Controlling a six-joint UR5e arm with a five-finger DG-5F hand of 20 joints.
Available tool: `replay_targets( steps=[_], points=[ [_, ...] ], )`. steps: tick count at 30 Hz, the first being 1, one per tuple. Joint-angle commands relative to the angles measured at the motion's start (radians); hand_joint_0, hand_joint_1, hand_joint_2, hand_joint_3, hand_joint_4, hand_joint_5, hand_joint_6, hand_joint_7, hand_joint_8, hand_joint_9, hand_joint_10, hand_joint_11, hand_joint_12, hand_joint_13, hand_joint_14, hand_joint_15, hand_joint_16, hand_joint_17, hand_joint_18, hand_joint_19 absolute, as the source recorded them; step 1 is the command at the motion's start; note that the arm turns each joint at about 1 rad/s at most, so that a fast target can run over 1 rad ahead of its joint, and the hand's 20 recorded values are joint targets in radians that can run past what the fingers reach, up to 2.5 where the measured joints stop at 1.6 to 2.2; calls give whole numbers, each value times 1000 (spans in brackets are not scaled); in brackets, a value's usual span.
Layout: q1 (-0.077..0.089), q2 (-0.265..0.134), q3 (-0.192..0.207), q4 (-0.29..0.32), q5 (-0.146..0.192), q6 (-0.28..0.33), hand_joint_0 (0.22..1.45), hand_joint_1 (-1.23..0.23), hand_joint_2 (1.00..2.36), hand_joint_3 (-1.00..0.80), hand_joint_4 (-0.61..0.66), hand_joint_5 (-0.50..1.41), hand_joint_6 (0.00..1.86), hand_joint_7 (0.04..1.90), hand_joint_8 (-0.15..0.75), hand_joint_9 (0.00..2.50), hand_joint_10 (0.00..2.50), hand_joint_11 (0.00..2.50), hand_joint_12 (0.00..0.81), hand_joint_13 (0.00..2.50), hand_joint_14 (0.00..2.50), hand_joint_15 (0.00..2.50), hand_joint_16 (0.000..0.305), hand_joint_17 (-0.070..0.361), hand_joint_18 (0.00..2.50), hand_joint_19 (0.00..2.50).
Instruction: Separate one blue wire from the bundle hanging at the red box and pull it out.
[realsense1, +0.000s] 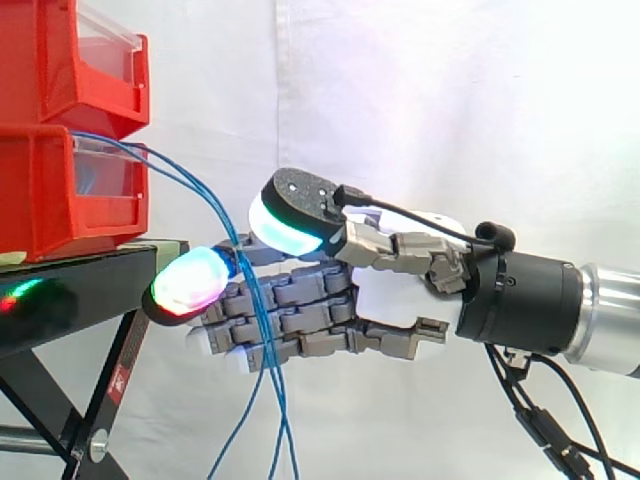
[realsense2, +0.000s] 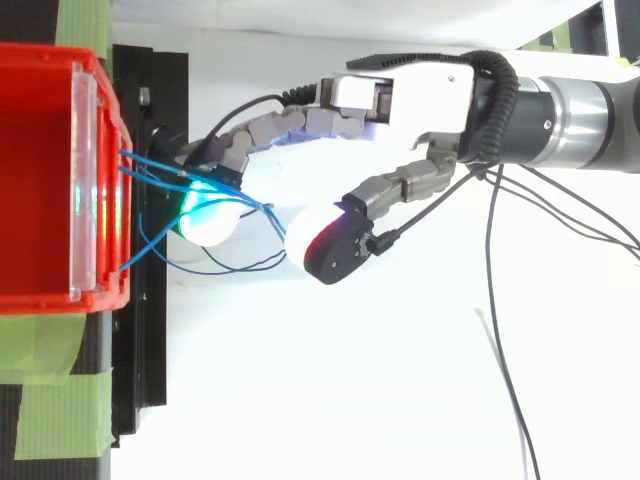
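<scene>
Blue wires (realsense1: 200, 193) come out of the front of the lower red box (realsense1: 40, 200). They arc toward 4 o'clock in the side view, then hang to 6 o'clock past the edge of the black stand (realsense1: 80, 290). From the top, the blue wires (realsense2: 160, 172) leave the red box (realsense2: 100, 180) toward 3 o'clock, and one loose loop sags to about 5 o'clock of the exit point.

The hand (realsense1: 390, 300) reaches in from 3 o'clock and sits right in the hanging part of the bundle, with strands crossing its camera side. I cannot tell whether it grips a strand or the wires just lie against it. In the top view the hand (realsense2: 430, 100) is at 2 o'clock of the bundle.

Handling, as a judgement:
- The wires are thin and very light, limp but a bit springy, with a smooth coat that is likely to slip.
- There are several strands close together, so they could tangle, and it is easy to catch two.
- The best hold looks like the free-hanging stretch just below the arc, where the strands bunch, not up at the box where they fan apart.
- Pull toward 3 o'clock, steadily, because a snag could drag the others out or tug the box.
</scene>
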Motion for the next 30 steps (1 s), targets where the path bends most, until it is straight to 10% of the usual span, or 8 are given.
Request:
replay_targets(
  steps=[1, 30],
  points=[
    [0, -1, -1, 13, 0, 11, 560, -548, 1006, -431, 320, -194, 503, 916, 285, 313, 2, 130, 396, 330, 11, 262, 54, 122, 252, 457],
    [-6, -3, -1, 56, -31, 28, 575, -573, 1009, -403, 311, -171, 503, 1100, 285, 319, 4, 157, 392, 340, 9, 262, 53, 120, 265, 466]
  ],
)
